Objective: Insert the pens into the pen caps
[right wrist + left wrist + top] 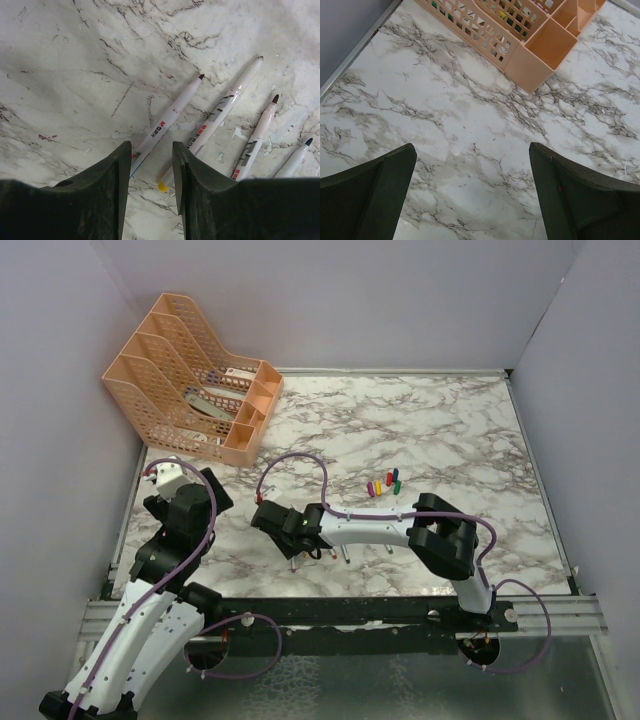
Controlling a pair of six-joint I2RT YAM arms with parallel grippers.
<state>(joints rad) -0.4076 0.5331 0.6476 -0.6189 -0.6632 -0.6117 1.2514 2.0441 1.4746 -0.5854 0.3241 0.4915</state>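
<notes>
Your right gripper sits low over the pens, its fingers a narrow gap apart and clamped on nothing. In the right wrist view four pens fan out from the lower middle towards the upper right of the frame, lying flat on the marble table. The dark-tipped pen is the leftmost of them. Its lower end runs into the gap between the fingers, right at the inner edge of the left-hand one. Whether it touches that finger, you cannot tell.

In the top view the pens only peek out from under your right forearm, just below centre. The pen caps stand in a tight coloured cluster slightly right of centre, above that arm and apart from the pens.

Your left gripper is spread wide and holds nothing, with bare marble beneath it. The orange desk organiser fills the upper left of the top view.
</notes>
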